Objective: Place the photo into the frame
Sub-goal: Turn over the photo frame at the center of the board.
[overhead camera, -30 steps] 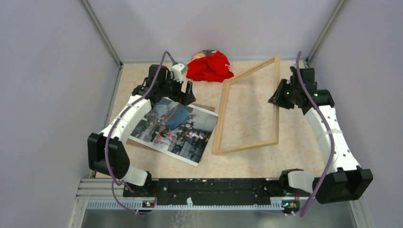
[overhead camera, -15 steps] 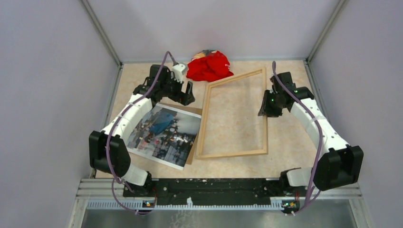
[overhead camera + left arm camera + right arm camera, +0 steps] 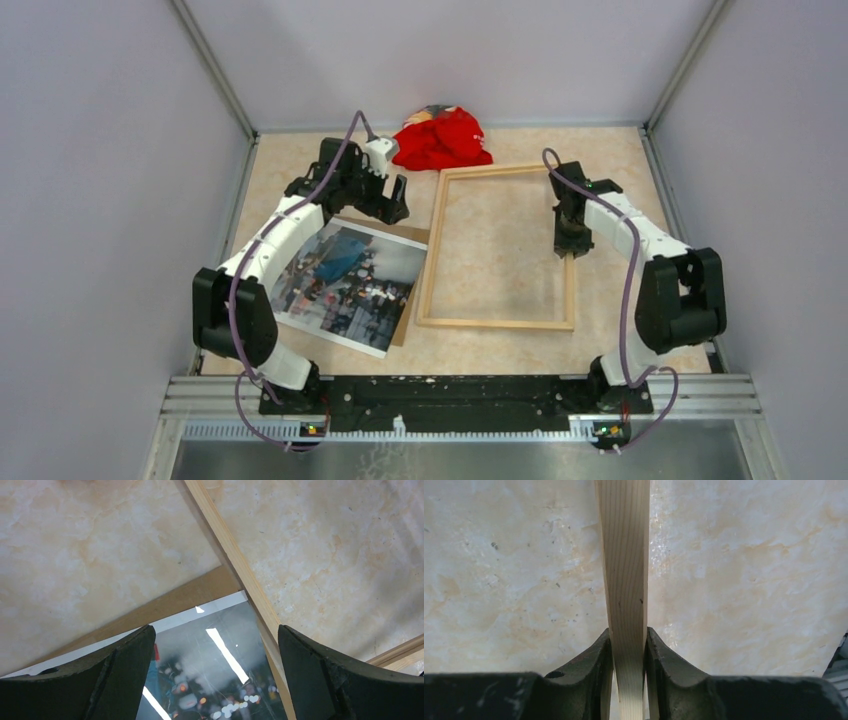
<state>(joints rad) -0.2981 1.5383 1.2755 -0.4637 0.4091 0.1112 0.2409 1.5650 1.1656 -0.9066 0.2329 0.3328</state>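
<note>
The light-wood frame [image 3: 495, 323] is held with its right side a little above the table, to the right of the photo [image 3: 345, 282]. My right gripper [image 3: 572, 243] is shut on the frame's right rail; in the right wrist view both fingers of this gripper [image 3: 628, 636] press the wooden rail [image 3: 624, 555]. The glossy photo rests on a brown backing board [image 3: 412, 236]. My left gripper [image 3: 385, 205] hangs open over the photo's far right corner. In the left wrist view the gripper [image 3: 214, 632] straddles the photo [image 3: 215, 675], holding nothing, with the frame's left rail [image 3: 239, 570] running just beside it.
A red cloth [image 3: 442, 140] lies bunched at the back wall, just beyond the frame's far rail. The backing board [image 3: 175, 600] pokes out past the photo's far edge. Grey walls close the table on three sides.
The right arm has swung the frame left and squared it up next to the photo. Photo and board slid slightly left early on. The left gripper has barely moved.
</note>
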